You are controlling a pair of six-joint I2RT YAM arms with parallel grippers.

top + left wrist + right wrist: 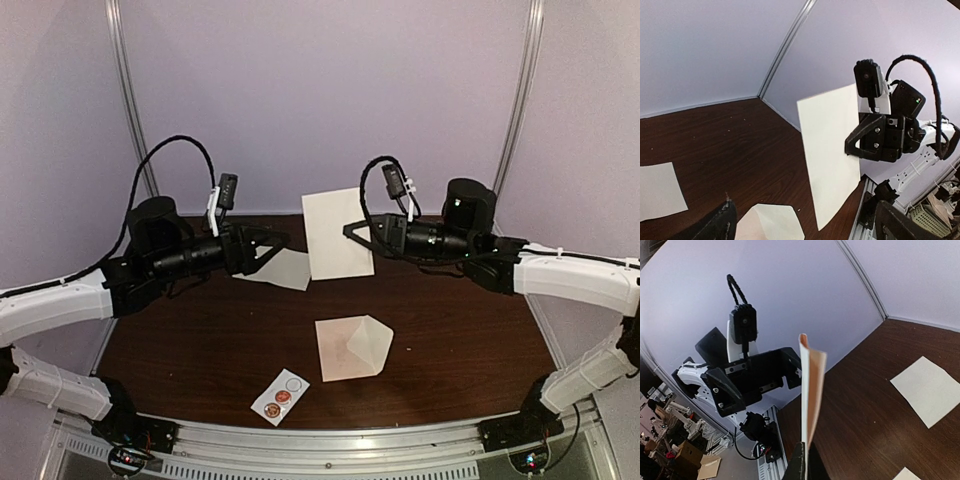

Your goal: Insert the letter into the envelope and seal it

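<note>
Envelope [350, 348] flat on table [450, 320], centre-front, pointed flap open to right, well apart from both grippers. Arms reach inward above table behind it, grippers facing each other. Right gripper [349, 230] clamped on letter [335, 240], sheet upright. Left gripper [272, 248] spread wide, gripping nothing, high above second cream sheet [287, 271]. Left wrist view cuts off envelope's lower part.

Upright letter [332, 240] between left gripper [272, 248] and right gripper [350, 230], bare table [200, 340] around envelope [352, 347].

arms [50, 305]: white links | wrists [190, 255]: black | cables [175, 140]: black, looped
</note>
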